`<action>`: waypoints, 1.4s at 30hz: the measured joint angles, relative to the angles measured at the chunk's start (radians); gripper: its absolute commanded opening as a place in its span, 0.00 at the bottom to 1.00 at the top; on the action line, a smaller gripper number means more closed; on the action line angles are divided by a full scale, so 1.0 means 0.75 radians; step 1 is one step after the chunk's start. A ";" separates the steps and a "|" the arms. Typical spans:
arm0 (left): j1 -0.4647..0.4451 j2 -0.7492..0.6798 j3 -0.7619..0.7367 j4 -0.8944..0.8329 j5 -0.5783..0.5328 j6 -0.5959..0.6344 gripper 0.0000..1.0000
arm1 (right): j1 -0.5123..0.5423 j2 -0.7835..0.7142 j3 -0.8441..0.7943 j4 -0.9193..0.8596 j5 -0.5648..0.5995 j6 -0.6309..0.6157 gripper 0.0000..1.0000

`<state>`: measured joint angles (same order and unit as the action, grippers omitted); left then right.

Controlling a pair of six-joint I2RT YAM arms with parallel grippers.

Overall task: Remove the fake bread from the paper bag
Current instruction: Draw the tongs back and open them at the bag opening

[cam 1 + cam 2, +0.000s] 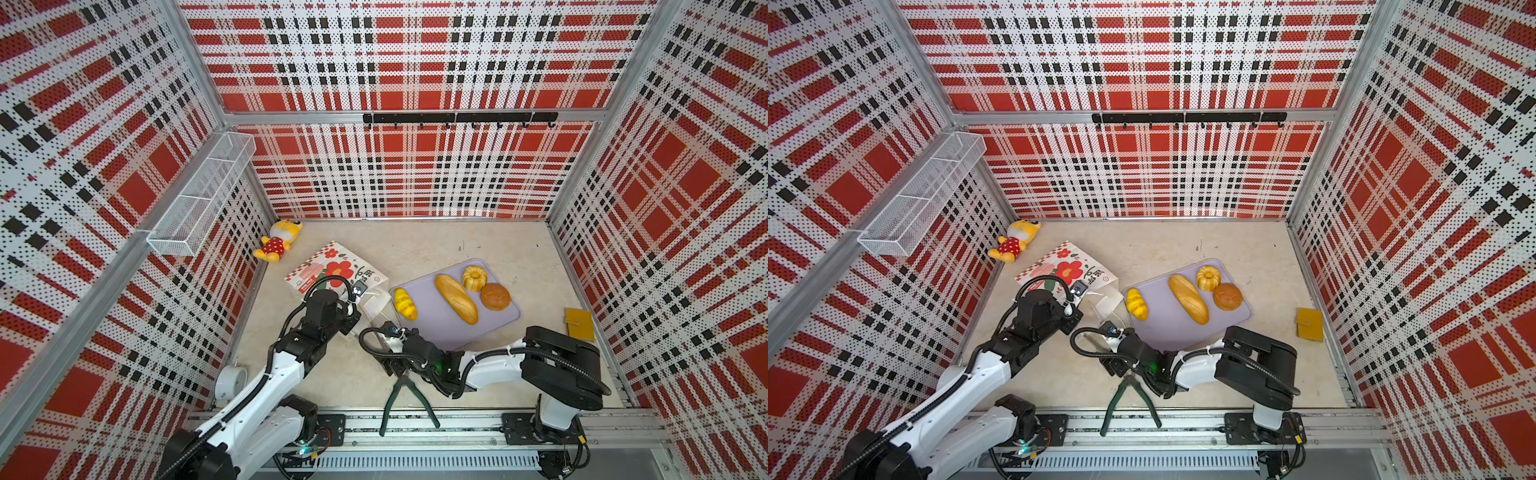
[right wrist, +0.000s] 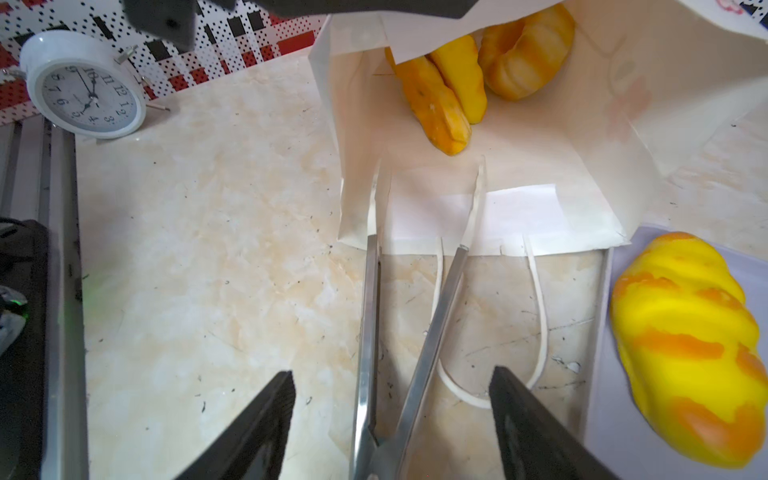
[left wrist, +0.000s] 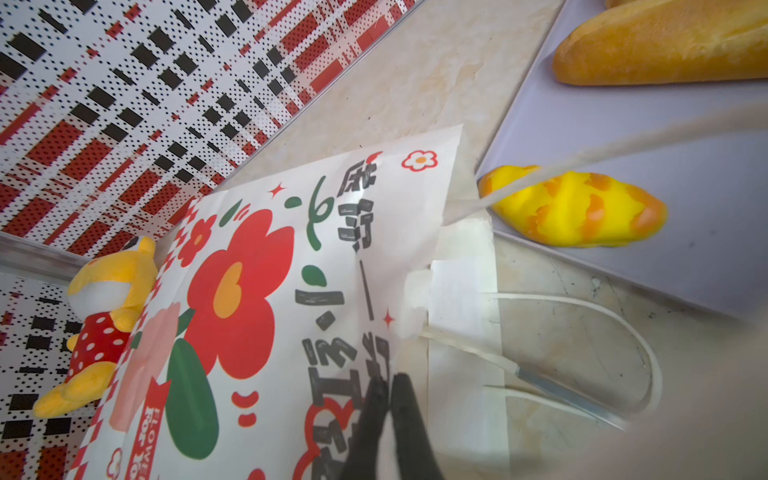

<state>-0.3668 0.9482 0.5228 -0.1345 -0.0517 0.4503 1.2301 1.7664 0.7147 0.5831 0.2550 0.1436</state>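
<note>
Fake bread [image 2: 440, 104] sits inside paper bag [image 3: 237, 291]. Left jaws clench its rim; right jaws released, astride tongs [image 2: 368, 332]. Risk: tongs snag cord handle [image 2: 542, 324], dragging bag.

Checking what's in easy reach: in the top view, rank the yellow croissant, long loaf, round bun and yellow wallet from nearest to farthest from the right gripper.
From the right gripper, facing the paper bag mouth:
1. yellow croissant, left end of the lilac tray.
2. long loaf, mid-tray.
3. round bun, tray's right side.
4. yellow wallet, by the right wall.
</note>
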 measured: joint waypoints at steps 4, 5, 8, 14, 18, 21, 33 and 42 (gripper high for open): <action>0.004 0.046 0.025 0.021 0.000 -0.001 0.00 | 0.002 0.084 -0.008 0.080 -0.023 -0.017 0.77; 0.007 0.053 0.033 0.027 0.000 -0.001 0.00 | 0.002 0.112 -0.005 0.091 -0.034 -0.025 0.77; 0.014 0.073 0.050 0.044 0.002 -0.005 0.00 | 0.002 0.182 0.017 0.095 -0.055 -0.044 0.77; 0.020 0.109 0.056 0.073 0.007 -0.017 0.00 | 0.004 0.244 0.113 0.075 -0.049 -0.093 0.68; 0.020 0.116 0.060 0.079 0.015 -0.022 0.00 | 0.005 0.256 0.152 0.047 -0.022 -0.127 0.47; 0.020 0.116 0.067 0.079 0.016 -0.022 0.00 | 0.003 0.262 0.178 -0.005 -0.012 -0.148 0.33; 0.020 0.078 0.066 0.079 0.025 -0.023 0.00 | -0.024 0.240 0.161 -0.054 0.010 -0.167 0.18; 0.014 0.040 0.032 0.079 0.040 -0.027 0.00 | -0.050 0.130 0.148 -0.045 -0.011 -0.184 0.21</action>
<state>-0.3565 0.9779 0.5468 -0.0753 -0.0219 0.4301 1.1927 1.8641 0.8253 0.5495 0.2466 0.0055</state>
